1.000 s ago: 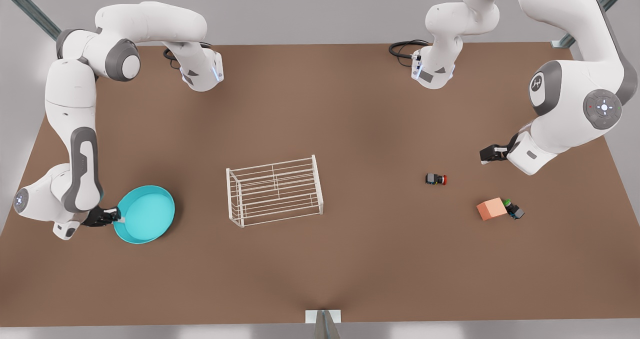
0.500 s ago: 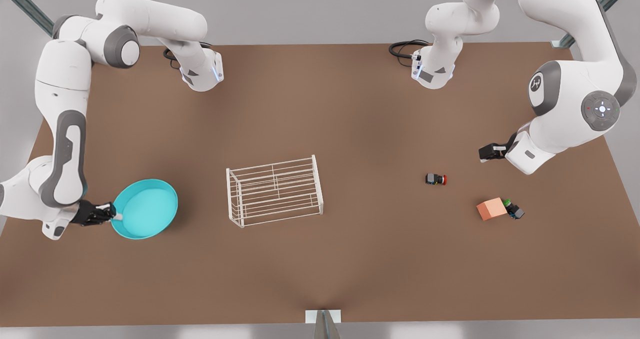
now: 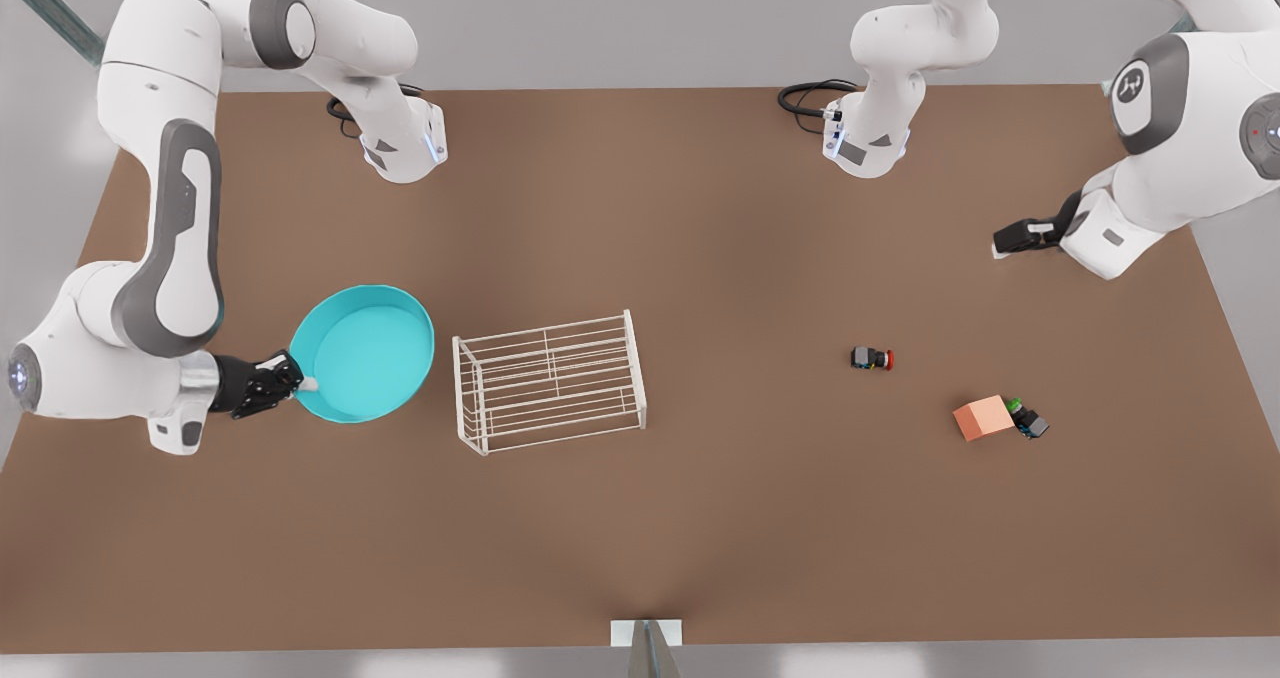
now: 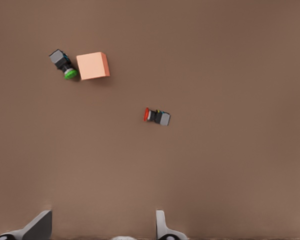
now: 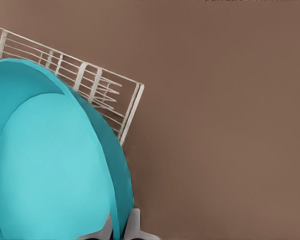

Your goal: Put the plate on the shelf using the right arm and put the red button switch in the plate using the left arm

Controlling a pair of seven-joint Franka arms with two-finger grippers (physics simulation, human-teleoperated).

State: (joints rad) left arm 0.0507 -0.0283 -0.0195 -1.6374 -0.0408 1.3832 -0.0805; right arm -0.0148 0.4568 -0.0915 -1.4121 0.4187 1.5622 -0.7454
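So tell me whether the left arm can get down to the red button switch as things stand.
Probably yes. The left gripper is open and holds nothing, and the red button switch lies alone on bare table, apart from the orange block and green-capped switch.

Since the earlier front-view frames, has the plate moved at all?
Yes. The plate, held by its rim in the right gripper, has travelled toward the front view's right, nearly closing the gap to the shelf, which has stayed put.

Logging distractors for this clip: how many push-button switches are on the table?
2. The red button switch lies alone between the shelf and the orange block; the green-capped switch sits against that block's far side from the shelf.
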